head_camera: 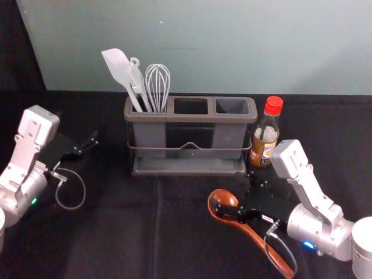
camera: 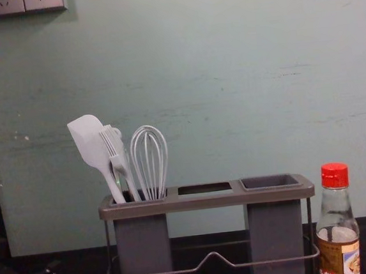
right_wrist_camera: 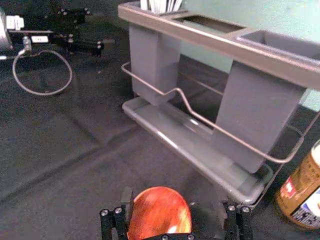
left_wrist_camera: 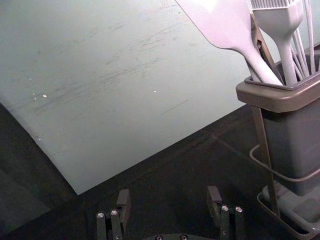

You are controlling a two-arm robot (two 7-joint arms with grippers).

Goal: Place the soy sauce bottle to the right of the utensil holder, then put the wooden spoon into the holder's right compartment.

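The right gripper (right_wrist_camera: 175, 200) is at the spoon (right_wrist_camera: 162, 212), with open fingers; I judge this as the picking step.
The spoon's bowl lies between these fingers, not gripped. The bottle (head_camera: 265, 139) stands beyond them, just right of the holder (head_camera: 189, 165), so its placing looks done. Next move should close the fingers firmly, then lift toward the right compartment (head_camera: 232, 106) beyond them. The left gripper (left_wrist_camera: 169, 196) is idle, left of the holder, fingers apart.
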